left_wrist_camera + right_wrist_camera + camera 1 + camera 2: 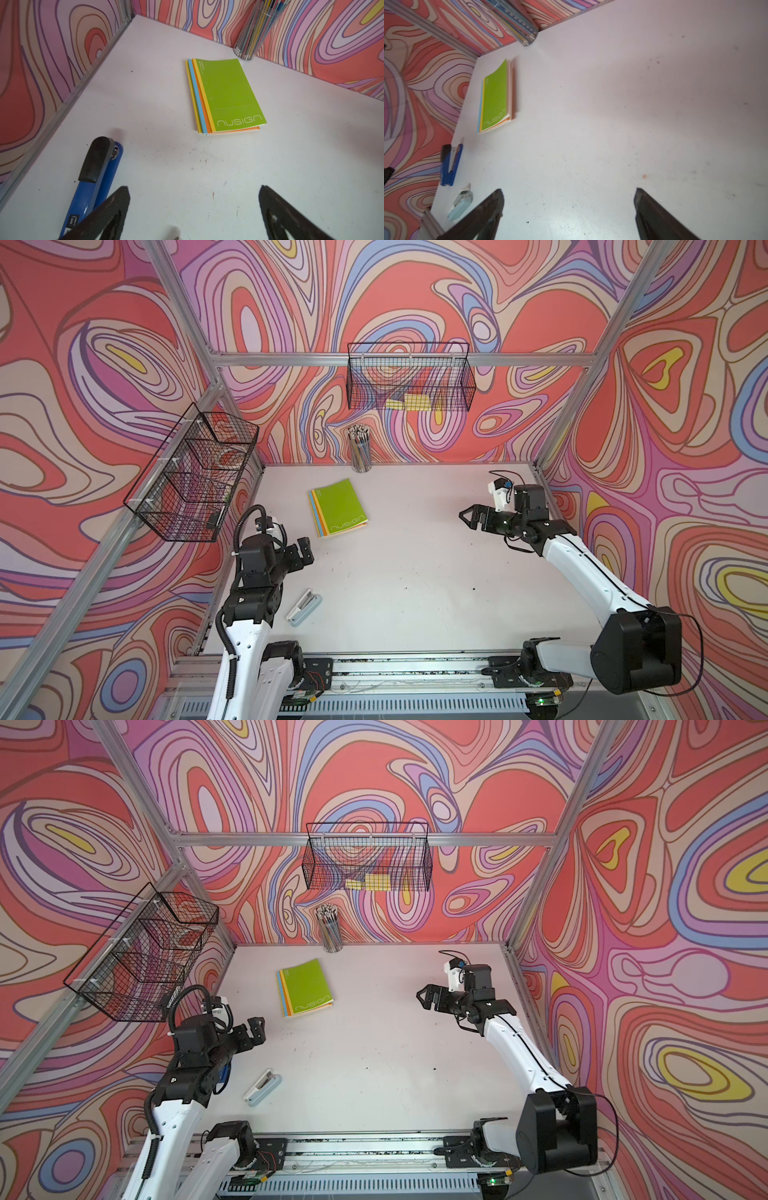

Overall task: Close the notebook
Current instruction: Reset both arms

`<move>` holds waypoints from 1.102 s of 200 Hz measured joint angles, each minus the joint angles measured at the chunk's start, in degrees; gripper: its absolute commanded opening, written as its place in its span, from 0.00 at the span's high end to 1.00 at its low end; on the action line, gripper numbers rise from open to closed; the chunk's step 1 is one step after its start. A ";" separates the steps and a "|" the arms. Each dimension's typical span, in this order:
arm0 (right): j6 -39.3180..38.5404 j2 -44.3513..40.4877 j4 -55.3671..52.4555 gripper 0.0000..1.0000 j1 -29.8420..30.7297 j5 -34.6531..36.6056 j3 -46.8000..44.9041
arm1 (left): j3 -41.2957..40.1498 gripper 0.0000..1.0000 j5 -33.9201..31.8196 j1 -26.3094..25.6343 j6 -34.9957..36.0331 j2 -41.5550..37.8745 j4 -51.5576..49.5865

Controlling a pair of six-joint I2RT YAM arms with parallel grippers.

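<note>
Jaws of the left gripper (193,188) and right gripper (569,190) stand spread, with nothing between them. The notebook (338,508) lies shut, green cover up, on the table's (415,572) far left part, near the pencil cup (360,452) and apart from both grippers. A blue stapler (97,172) has one end cut off behind a left finger. In both top views the left arm hides nearly all of it. The right wrist view is blurred.

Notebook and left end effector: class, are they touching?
Apart. The left wrist view shows bare table between the left end effector and the notebook.
</note>
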 measured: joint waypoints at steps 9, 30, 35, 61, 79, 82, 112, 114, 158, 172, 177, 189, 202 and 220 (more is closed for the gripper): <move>0.24 -1.88 0.31 0.02 -0.59 2.80 -2.29 | -2.12 0.00 -2.16 -0.70 -0.35 -0.24 2.49; 0.55 -5.70 0.92 0.02 -1.25 9.84 -5.90 | -8.04 0.00 -7.13 -4.11 -0.63 0.48 9.09; 0.55 -6.43 1.05 0.02 -1.27 11.50 -6.32 | -9.33 0.00 -8.46 -5.25 -0.46 1.05 10.47; 0.48 -9.22 3.98 0.02 -1.46 19.54 -8.26 | -13.14 0.00 -12.57 -8.50 0.46 6.40 18.73; 0.66 -11.32 8.79 0.02 -2.03 23.69 -12.31 | -15.54 0.00 -13.70 -8.79 1.22 11.56 28.41; 0.70 -11.69 9.88 0.02 -2.19 24.52 -13.33 | -16.11 0.00 -13.84 -8.85 1.36 12.70 30.56; 0.87 -12.68 15.76 0.02 -2.75 30.56 -20.09 | -20.83 0.00 -15.80 -9.64 4.87 22.75 46.53; 0.90 -12.63 15.91 0.02 -2.75 30.97 -20.26 | -20.96 0.00 -15.89 -9.68 5.05 23.17 47.04; 0.94 -12.37 20.33 0.02 -2.75 37.16 -20.57 | -24.04 0.00 -16.72 -9.90 9.14 30.93 64.39; 0.92 -11.93 22.71 0.02 -2.75 38.66 -20.76 | -23.69 0.00 -16.46 -9.92 10.43 33.75 67.43; 0.83 -11.85 24.17 0.01 -2.75 39.17 -21.18 | -23.52 0.00 -16.37 -9.92 10.88 34.60 68.26; 0.57 -11.85 29.22 0.02 -2.78 40.04 -23.56 | -23.10 0.00 -16.24 -9.92 11.91 37.00 71.01; -0.09 -11.67 35.60 0.02 -2.78 40.54 -27.67 | -22.97 0.00 -15.87 -9.92 12.92 40.54 75.52; -1.46 -9.31 42.73 0.02 -2.78 40.87 -31.87 | -23.08 0.00 -15.19 -9.92 13.81 46.05 81.59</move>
